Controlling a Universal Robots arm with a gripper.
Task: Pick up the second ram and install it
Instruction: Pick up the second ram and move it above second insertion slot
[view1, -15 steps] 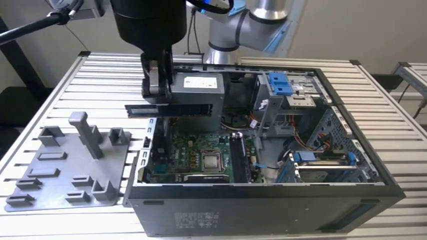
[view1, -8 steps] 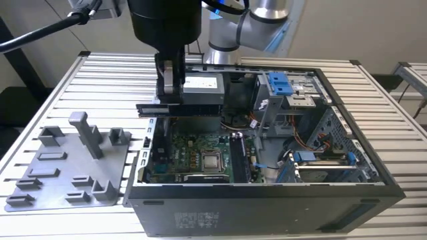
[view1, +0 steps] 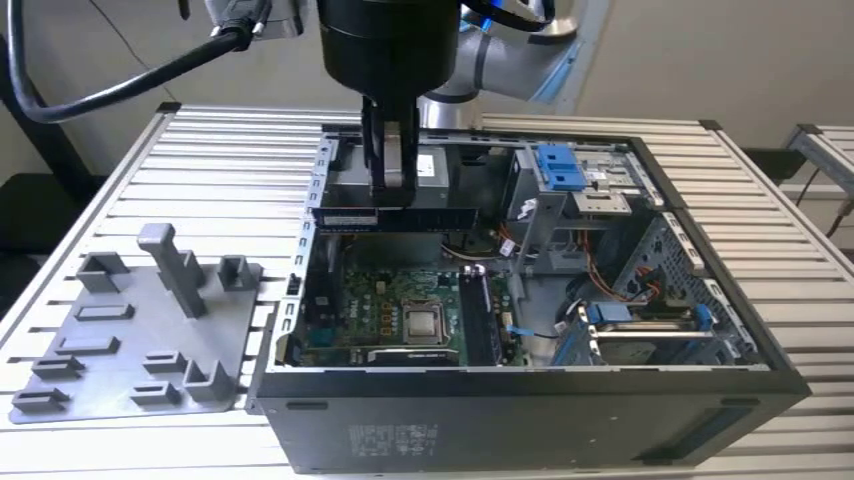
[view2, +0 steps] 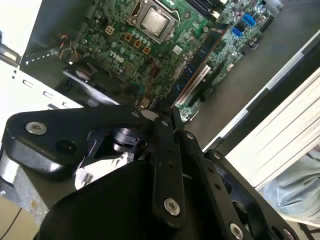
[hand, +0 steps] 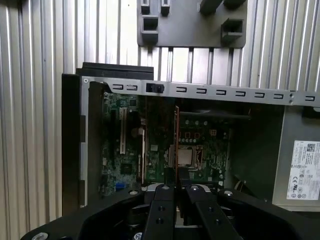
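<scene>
Over the motherboard (view1: 360, 290), about level with the open rim of the computer case (view1: 534, 400), the second ram (view1: 400, 218) hangs flat-faced and level. Its long side runs across the exterior view and its bluish-white label faces the camera. It sits toward the far side of the case in that view, not seated in any slot. The gripper (view1: 388, 192) comes straight down from above, and its two fingers are clamped on the stick's upper edge near the middle of its length. In the first wrist view the ram (hand: 176, 135) shows edge-on as a thin reddish line running out from between the closed fingertips of the gripper (hand: 174, 175). It lies over the green board, just beside the processor socket (hand: 186, 156). A white expansion slot (hand: 122, 131) lies parallel to it, well off to one side. In the exterior view the processor socket (view1: 424, 323) sits nearer the camera than the held stick. Blue brackets (view1: 561, 167) stand in the drive bay toward the exterior view's right. On the slatted metal table (view1: 214, 170), at the exterior view's left and apart from the case, lies the grey fixture plate (view1: 120, 350) with its upright pegs.
</scene>
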